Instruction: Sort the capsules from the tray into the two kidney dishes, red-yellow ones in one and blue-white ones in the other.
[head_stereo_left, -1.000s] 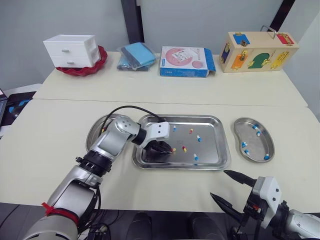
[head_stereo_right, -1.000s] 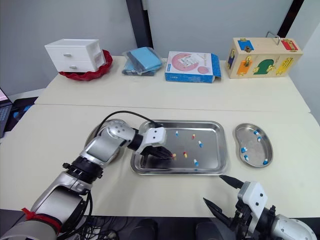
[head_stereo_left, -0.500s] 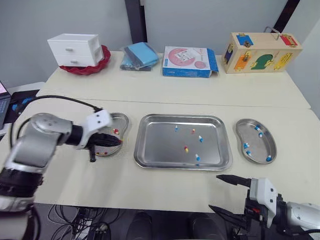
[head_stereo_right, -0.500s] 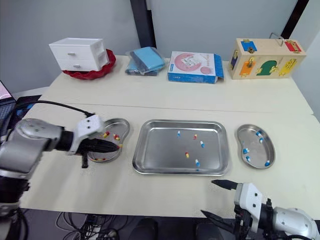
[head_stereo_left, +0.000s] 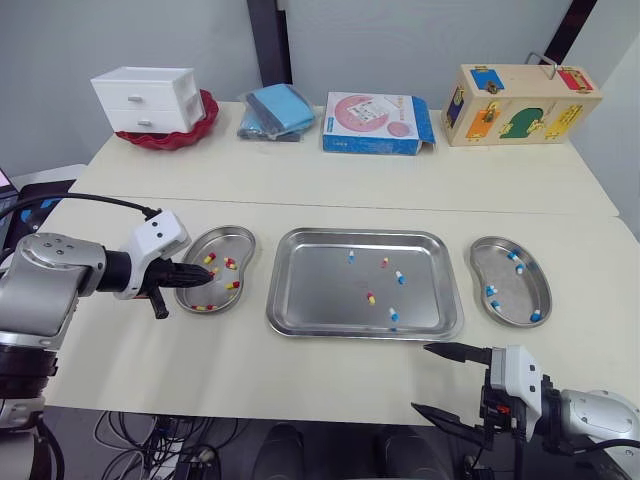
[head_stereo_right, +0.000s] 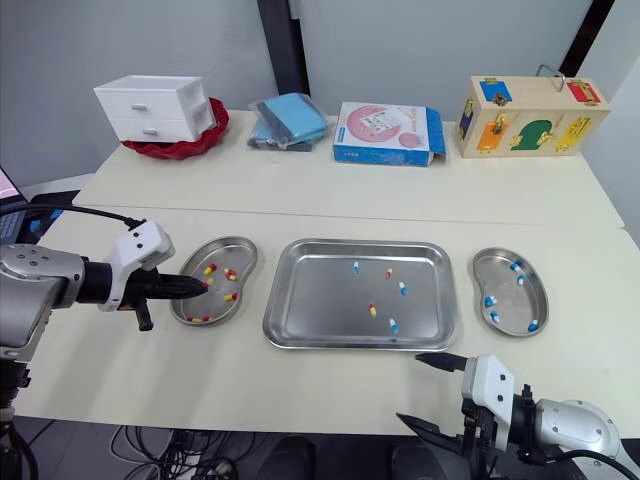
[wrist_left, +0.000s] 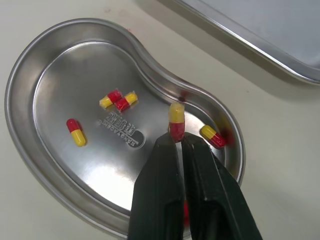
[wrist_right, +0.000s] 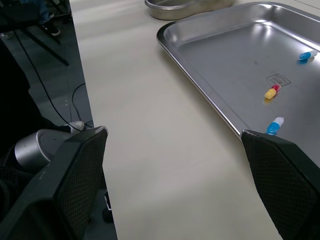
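The steel tray (head_stereo_left: 310, 290) lies at the table's middle with several capsules, among them a red-yellow one (head_stereo_left: 370, 298) and a blue-white one (head_stereo_left: 393, 315). The left kidney dish (head_stereo_left: 225, 240) holds several red-yellow capsules (wrist_left: 76, 132). The right kidney dish (head_stereo_left: 535, 285) holds several blue-white capsules (head_stereo_left: 488, 290). My left gripper (wrist_left: 177, 142) hovers over the left dish's near-left part, shut on a red-yellow capsule (wrist_left: 175, 121) standing at its tips. My right gripper (head_stereo_left: 440, 382) hangs open, off the table's front edge, below the tray's right corner.
Along the back stand a white drawer unit (head_stereo_left: 145, 100) in a red bowl, folded blue cloths (head_stereo_left: 275, 110), a flat box (head_stereo_left: 375, 123) and a wooden puzzle box (head_stereo_left: 520, 103). A seam (head_stereo_left: 350, 206) joins two tables. A black cable (head_stereo_left: 90, 200) trails from my left arm.
My left gripper carried a red-yellow capsule out of the tray to the left dish, then drew back to the dish's left part. The right gripper stayed low at the front.
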